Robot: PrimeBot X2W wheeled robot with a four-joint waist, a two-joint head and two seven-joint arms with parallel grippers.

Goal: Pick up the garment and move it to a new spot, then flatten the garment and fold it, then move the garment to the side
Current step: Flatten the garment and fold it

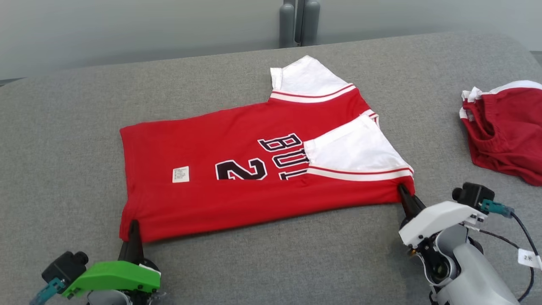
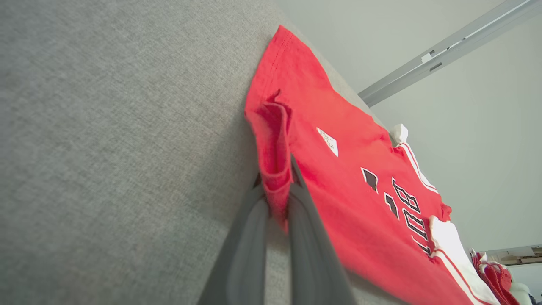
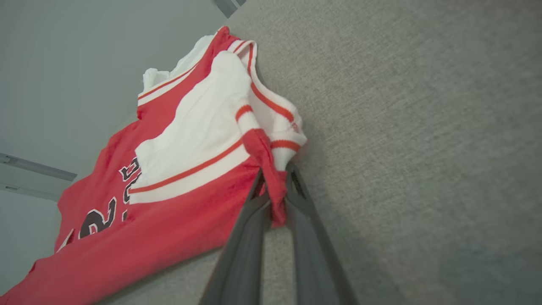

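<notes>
The garment (image 1: 237,169) is a red jersey with white sleeves and dark lettering. It lies flat on the grey padded table (image 1: 63,140), its near edge folded over. My left gripper (image 1: 134,226) is shut on the garment's near left corner; in the left wrist view both fingers (image 2: 302,203) pinch the red hem (image 2: 275,186). At the near right corner, below the white sleeve, my right gripper (image 1: 403,190) is shut on the fabric. The right wrist view has red cloth (image 3: 273,190) squeezed between its two fingers (image 3: 296,199).
A second red and white garment (image 1: 504,127) lies bunched at the table's right edge. Two grey cylinders (image 1: 298,21) stand behind the table's far edge. A cable with a white tag (image 1: 527,256) hangs by my right wrist.
</notes>
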